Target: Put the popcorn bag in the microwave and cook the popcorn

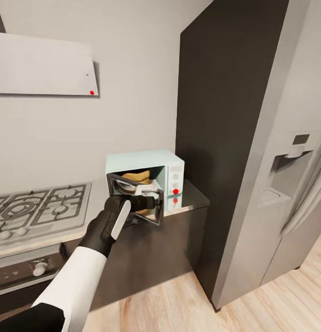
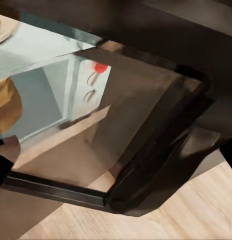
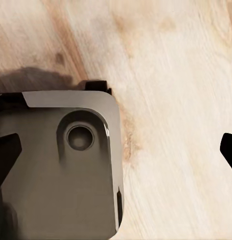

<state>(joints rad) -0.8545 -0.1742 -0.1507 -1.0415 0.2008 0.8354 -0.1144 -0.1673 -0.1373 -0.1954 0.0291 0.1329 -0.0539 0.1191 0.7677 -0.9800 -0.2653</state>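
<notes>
One pale mint microwave stands at the desk's right end beside a tall dark cabinet, its door swung partly open. The popcorn bag sits inside. The left hand reaches over the door; its grip cannot be judged. The left wrist view shows the door's glass up close and the bag inside. The right wrist view shows the wooden floor and the robot's grey base; the right hand's fingertips stand wide apart, holding nothing.

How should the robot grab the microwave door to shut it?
Best guess: hold the door by its free outer edge, near the control panel side, coming from the front. The door hangs partly open in front of the microwave, hinged away from that edge, so pushing there swings it most easily. The left gripper is already at the door; the popcorn bag sits inside.
</notes>
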